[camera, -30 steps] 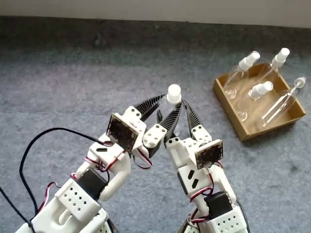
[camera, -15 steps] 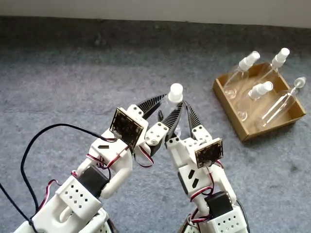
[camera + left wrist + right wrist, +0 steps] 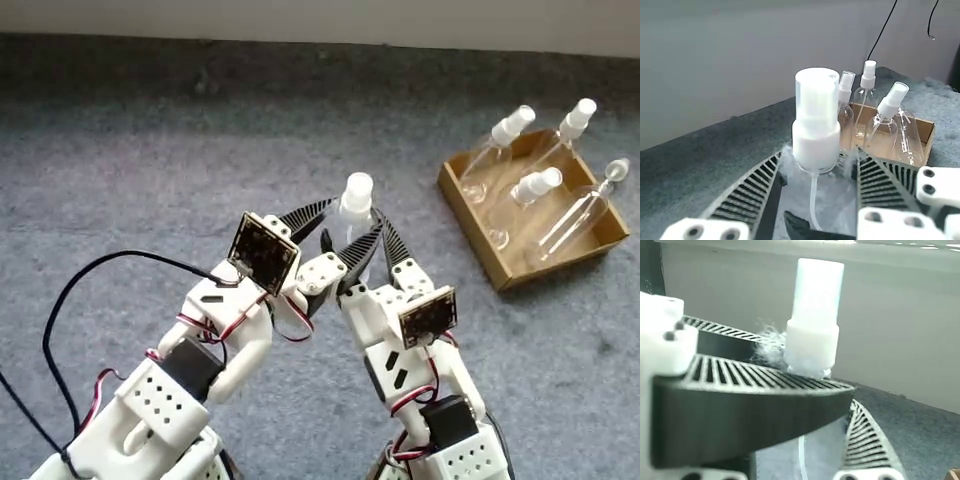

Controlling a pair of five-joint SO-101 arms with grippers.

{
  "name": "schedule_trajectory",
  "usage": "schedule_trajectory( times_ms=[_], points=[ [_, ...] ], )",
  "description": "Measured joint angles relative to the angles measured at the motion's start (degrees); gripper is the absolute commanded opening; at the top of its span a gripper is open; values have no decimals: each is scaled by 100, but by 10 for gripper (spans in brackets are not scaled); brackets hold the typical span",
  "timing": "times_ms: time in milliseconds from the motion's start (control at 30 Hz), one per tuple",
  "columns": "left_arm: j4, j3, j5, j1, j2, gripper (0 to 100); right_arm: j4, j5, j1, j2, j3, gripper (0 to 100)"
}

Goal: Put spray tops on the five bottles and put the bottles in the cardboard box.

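High view: cardboard box holds four capped bottles; fifth bottle upright left of box, pinched by right end effector, left end effector opening.

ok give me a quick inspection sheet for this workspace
surface: grey carpet
job's things: cardboard box at the right with four bottles lying in it, spray tops on; fifth bottle held at centre, spray top on it
clutter: fluff at the fifth bottle's neck
grippers: left gripper opening, right gripper shut on the fifth bottle
cables: black cable looping beside the left arm
surroundings: pale wall along the far edge
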State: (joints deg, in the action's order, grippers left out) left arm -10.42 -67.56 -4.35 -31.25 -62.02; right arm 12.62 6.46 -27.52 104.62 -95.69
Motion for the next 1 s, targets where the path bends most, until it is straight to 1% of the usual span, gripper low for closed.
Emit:
schedule_trajectory(
  times_ms=[133, 233, 300, 433, 600, 667, 767, 833, 1000],
  points=[
    [-18, 0, -9, 88, -53, 171, 0, 0, 0, 0, 0, 38],
    [-158, -9, 9, 97, -448, 171, 0, 0, 9, 0, 0, 38],
    [-501, -9, 9, 158, -870, 171, 0, 0, 0, 0, 0, 38],
    [-1442, 246, 9, 132, -1670, 168, 0, 0, 0, 0, 0, 38],
    [-2374, 527, 18, 141, -2382, 162, 26, 0, 0, 0, 0, 38],
    [-2716, 607, 18, 149, -2585, 111, 26, 0, 0, 0, 0, 38],
    [-3332, 765, 18, 185, -2857, 0, 26, 0, 18, 0, 0, 38],
    [-3754, 879, 18, 422, -2989, 24, 26, 0, 167, 0, 0, 38],
    [-4308, 923, 18, 1371, -3279, 5, 26, 0, 545, 0, 0, 38]
  ],
)
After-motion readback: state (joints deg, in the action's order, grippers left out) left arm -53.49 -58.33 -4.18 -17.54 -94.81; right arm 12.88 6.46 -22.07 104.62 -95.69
